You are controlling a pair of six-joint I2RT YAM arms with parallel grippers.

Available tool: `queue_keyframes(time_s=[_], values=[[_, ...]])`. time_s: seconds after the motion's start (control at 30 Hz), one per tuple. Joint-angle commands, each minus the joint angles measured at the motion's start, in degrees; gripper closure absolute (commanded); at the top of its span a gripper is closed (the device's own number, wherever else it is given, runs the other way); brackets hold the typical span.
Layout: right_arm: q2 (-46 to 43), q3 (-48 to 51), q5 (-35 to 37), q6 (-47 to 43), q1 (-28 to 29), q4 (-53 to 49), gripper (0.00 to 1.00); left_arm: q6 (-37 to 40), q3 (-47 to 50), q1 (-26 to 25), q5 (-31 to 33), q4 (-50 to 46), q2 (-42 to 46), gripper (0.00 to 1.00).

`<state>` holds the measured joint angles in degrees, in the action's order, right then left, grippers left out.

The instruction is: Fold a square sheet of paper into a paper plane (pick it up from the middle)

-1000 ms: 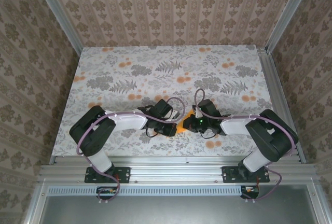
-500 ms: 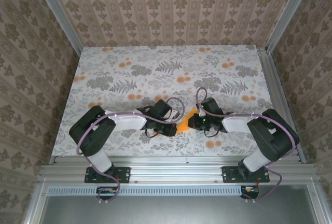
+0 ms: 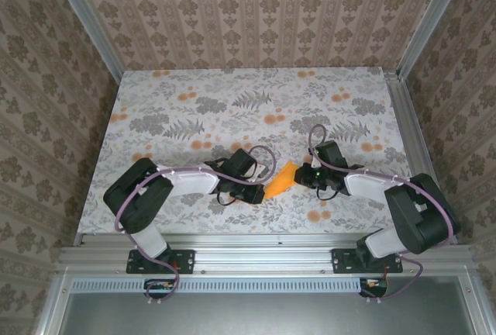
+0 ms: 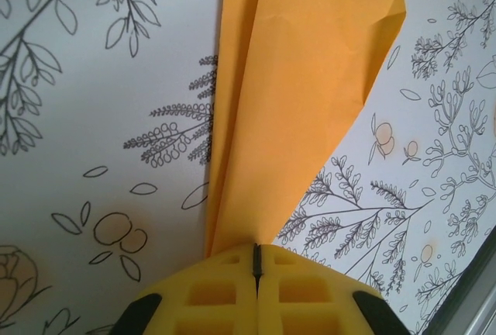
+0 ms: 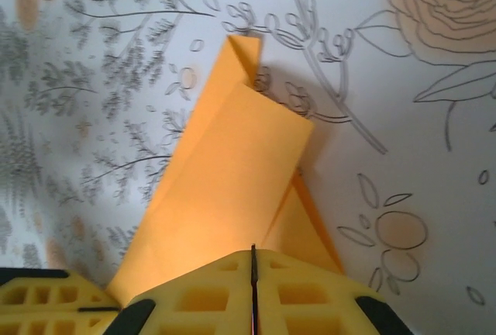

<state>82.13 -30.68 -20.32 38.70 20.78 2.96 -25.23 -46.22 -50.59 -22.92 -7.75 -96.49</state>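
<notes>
The square sheet of paper (image 3: 280,178) is bright orange and folded into a narrow, long shape with layered flaps. It spans between my two grippers near the table's front middle. In the left wrist view the paper (image 4: 302,79) fans out from my left gripper (image 4: 256,248), whose yellow jaws are pressed together on its narrow end. In the right wrist view the paper (image 5: 225,180) runs out from my right gripper (image 5: 252,251), jaws shut, its other end lying free. From above, the left gripper (image 3: 265,188) is at the paper's near-left end and the right gripper (image 3: 302,174) at its right end.
The table (image 3: 232,110) carries a floral cloth with small orange flower prints. Patterned walls enclose it at the back and both sides, with a metal post (image 3: 411,133) along the right edge and an aluminium rail (image 3: 263,242) at the front.
My right gripper has slid rightward along the paper, so more of the orange strip shows between the grippers. The left arm has stayed in place.
</notes>
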Motion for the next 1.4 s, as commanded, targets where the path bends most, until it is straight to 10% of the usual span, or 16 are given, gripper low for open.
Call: queue_keyframes(time_s=[0.0,0.43,0.7,1.13,1.37], values=[[-4.2,1.0,-3.0,1.5,-1.1,-0.9,0.87,1.4,-1.1,-0.4,2.0,-8.0,-0.2,0.9],[-9.4,3.0,-8.3,2.7,-4.8,-1.5,0.68,3.5,-9.9,-2.0,6.8,-15.2,5.1,0.53],[-9.6,3.8,-9.1,2.7,-5.7,-0.8,0.63,9.5,-17.0,-6.0,14.2,-23.2,1.0,0.48],[-12.3,4.9,-9.9,2.4,-7.6,-2.4,0.61,11.6,-21.2,-6.4,20.3,-25.3,-7.1,0.52],[-12.2,5.1,-10.5,2.9,-7.7,-1.9,0.61,10.5,-19.2,-4.9,18.4,-23.8,-5.5,0.76]])
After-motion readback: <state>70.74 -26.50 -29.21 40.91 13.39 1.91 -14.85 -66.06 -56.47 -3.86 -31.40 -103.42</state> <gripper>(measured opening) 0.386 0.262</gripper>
